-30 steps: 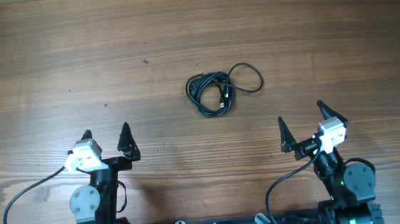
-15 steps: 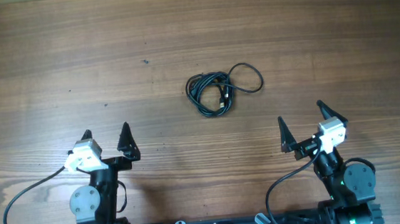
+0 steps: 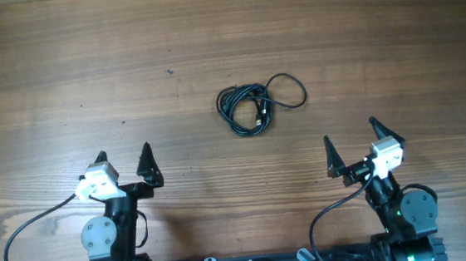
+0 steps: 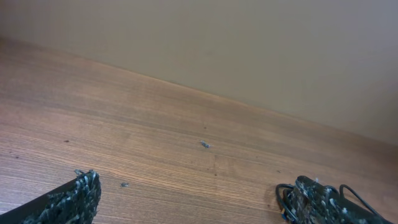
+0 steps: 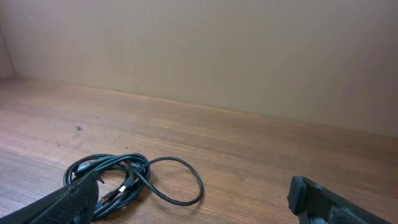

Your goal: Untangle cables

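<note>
The cables point(image 3: 252, 106) lie bunched in a small black tangle near the middle of the wooden table, one loose loop point(image 3: 288, 90) sticking out to its right. In the right wrist view the cables point(image 5: 124, 177) rest ahead and to the left, partly behind my left fingertip. The left wrist view shows only an edge of the cables point(image 4: 286, 196) behind my right fingertip. My left gripper point(image 3: 124, 160) stands open near the front left, well short of the tangle. My right gripper point(image 3: 350, 136) stands open at the front right, nothing between its fingers.
Thin black wires point(image 3: 24, 234) curve from the grippers' wrists toward the table's front edge. A few small specks point(image 4: 204, 144) lie on the wood. A plain beige wall point(image 5: 205, 50) rises behind the table's far edge.
</note>
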